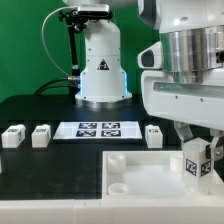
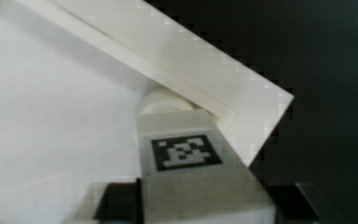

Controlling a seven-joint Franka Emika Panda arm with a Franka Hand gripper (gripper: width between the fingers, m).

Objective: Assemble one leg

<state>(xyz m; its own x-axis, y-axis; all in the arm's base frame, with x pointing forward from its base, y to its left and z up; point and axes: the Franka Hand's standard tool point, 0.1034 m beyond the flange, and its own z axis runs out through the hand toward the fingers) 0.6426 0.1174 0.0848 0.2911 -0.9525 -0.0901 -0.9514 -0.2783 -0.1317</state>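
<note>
Leg (image 1: 192,164), tagged white block: the pincer (image 1: 196,168) is clenching it over a corner of the white plate (image 1: 135,172), so pickup is looking done, seating apparently remaining; three spare legs (image 1: 40,135) are lying beyond the plate.

— What lies where on the tabletop (image 1: 50,180)?
— The marker board (image 1: 98,129) lies before my base (image 1: 100,75). To the exterior view's left of it stand the outermost leg (image 1: 12,136) and the second leg (image 1: 40,135). The third leg (image 1: 153,135) stands to its right.
— And nearer the camera?
— The plate (image 1: 145,180) lies there, toward the right. The fourth leg (image 1: 193,166) sits between my fingers (image 2: 115,204), over the plate's right part.
</note>
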